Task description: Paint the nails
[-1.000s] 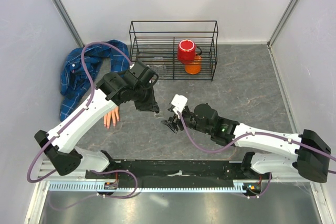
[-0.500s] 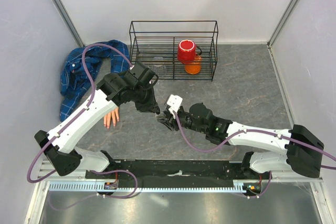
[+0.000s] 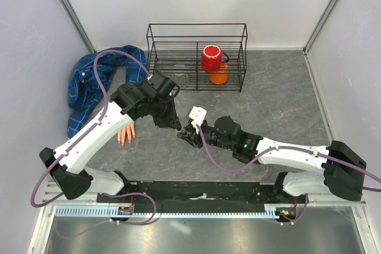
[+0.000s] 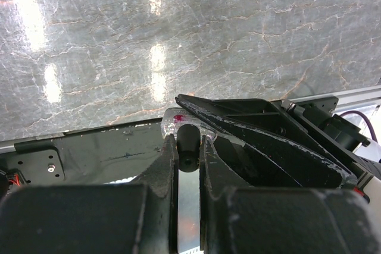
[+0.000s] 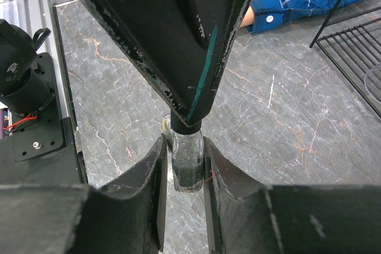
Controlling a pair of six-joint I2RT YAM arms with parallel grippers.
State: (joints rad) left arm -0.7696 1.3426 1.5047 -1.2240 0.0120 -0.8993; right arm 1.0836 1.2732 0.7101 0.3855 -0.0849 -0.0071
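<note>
The fake hand (image 3: 126, 133) lies on the counter (image 3: 280, 105) at the left, its nails (image 3: 124, 143) toward the near edge. Mid-counter, the right fingers (image 5: 153, 176) clamp the bottle (image 5: 187, 165) steady while the left fingers (image 4: 165, 168) pinch its cap (image 4: 188, 141), likely to unscrew it.

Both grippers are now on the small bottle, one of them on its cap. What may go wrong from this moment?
1. The right gripper pinches the bottle only by its smooth glass sides. When the left gripper turns the cap, the bottle may rotate or slip out.
2. Once the bottle is open, any tilt may spill polish on the table.
3. The fake hand lies close to the left arm, which might bump it.
</note>
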